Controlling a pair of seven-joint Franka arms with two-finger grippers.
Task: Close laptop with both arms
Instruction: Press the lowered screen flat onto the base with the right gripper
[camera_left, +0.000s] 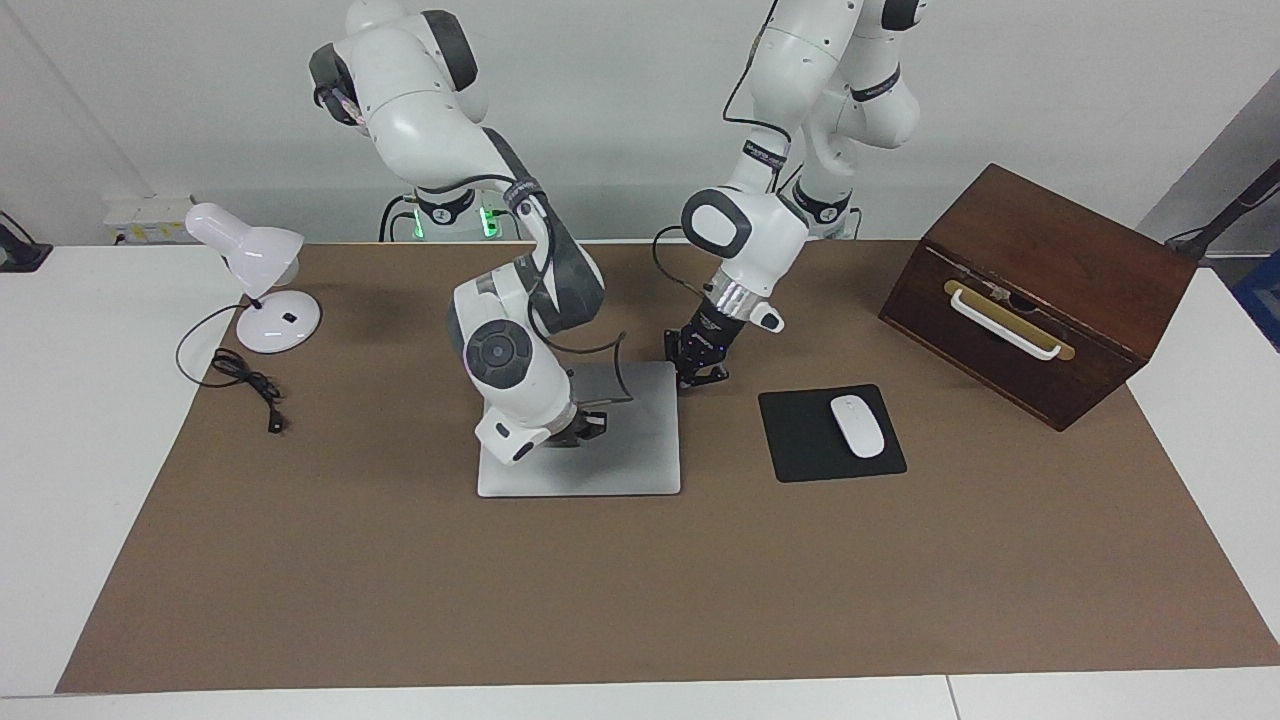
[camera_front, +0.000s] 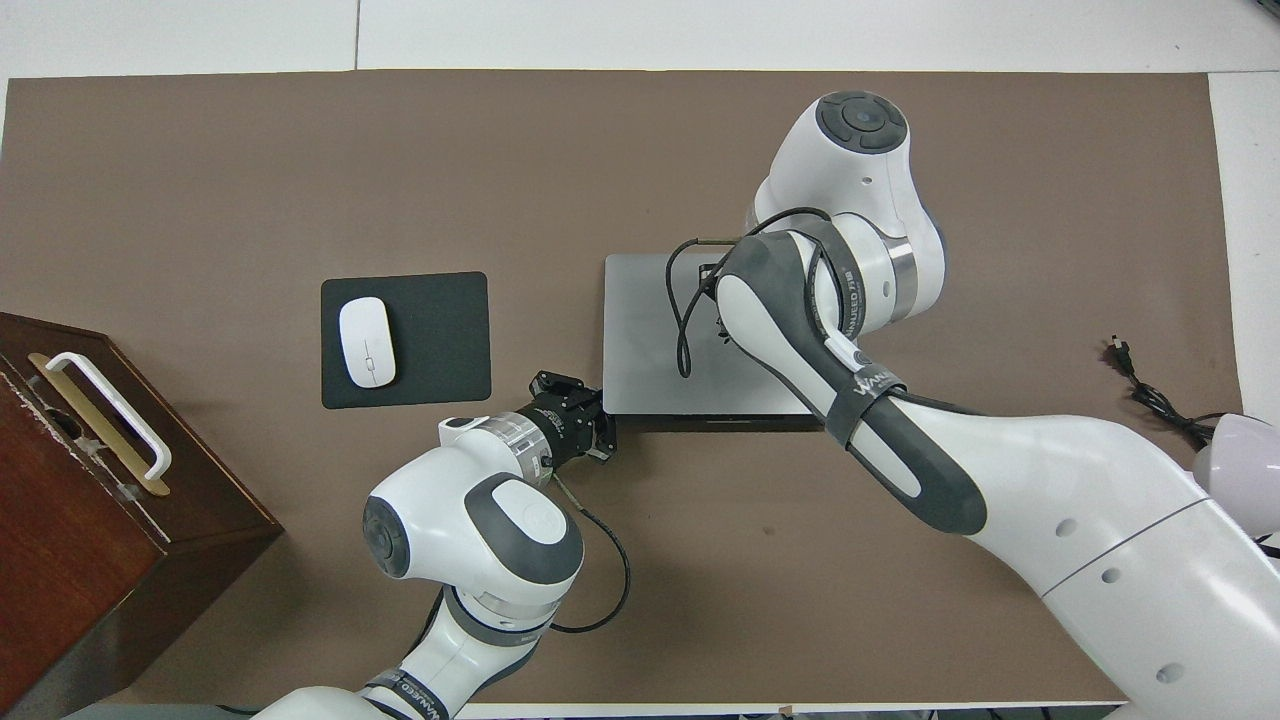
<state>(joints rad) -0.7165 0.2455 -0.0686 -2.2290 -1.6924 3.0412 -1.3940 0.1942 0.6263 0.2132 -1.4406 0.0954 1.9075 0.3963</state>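
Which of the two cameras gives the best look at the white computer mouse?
The overhead view: the mouse lies unobstructed on its black pad, seen from straight above. The facing view also shows it clearly, only more slantwise.

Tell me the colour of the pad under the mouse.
The mouse pad is black; the mouse is white. Best seen in the overhead view.

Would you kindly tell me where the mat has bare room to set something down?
The mat is bare farther from the robots than the laptop and mouse pad. It is crowded around the laptop, beside the left gripper and right gripper.
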